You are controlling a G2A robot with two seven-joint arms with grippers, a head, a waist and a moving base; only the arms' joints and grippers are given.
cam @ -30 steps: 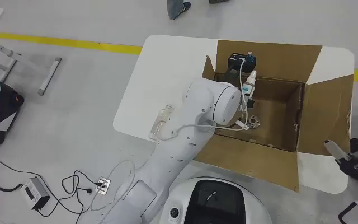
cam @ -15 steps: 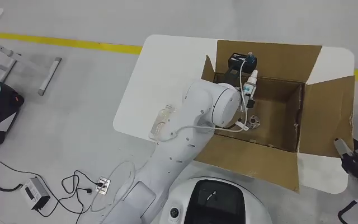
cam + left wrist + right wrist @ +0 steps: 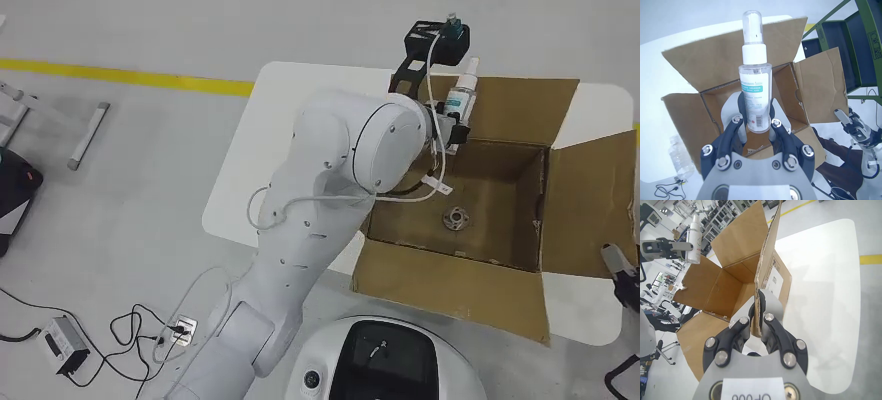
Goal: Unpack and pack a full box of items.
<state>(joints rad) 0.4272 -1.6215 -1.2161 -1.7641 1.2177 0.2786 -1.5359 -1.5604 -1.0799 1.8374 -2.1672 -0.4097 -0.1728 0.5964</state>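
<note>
Clear spray bottle (image 3: pixel 755 81) clamped upright in left hand (image 3: pixel 756 101), up over the open cardboard box (image 3: pixel 711 56). Right hand (image 3: pixel 758 303) pinching the flap (image 3: pixel 770 247) edge. Maybe a small metal part (image 3: pixel 456 215) inside.

The light is bright and even, and it comes from above. In the top view the white counter (image 3: pixel 270 120) looks very pale, almost glowing. The inside of the box (image 3: pixel 455 270) is darker than its open flaps, and the deep corners are the darkest part. In the right wrist view a soft grey shadow lies on the counter just beside the box. The clear cap of the spray bottle (image 3: pixel 755 89) has small bright glints. Both wrist views bend things near their edges: the green rack (image 3: pixel 857 47) leans and curves, and the counter's rim looks round.
</note>
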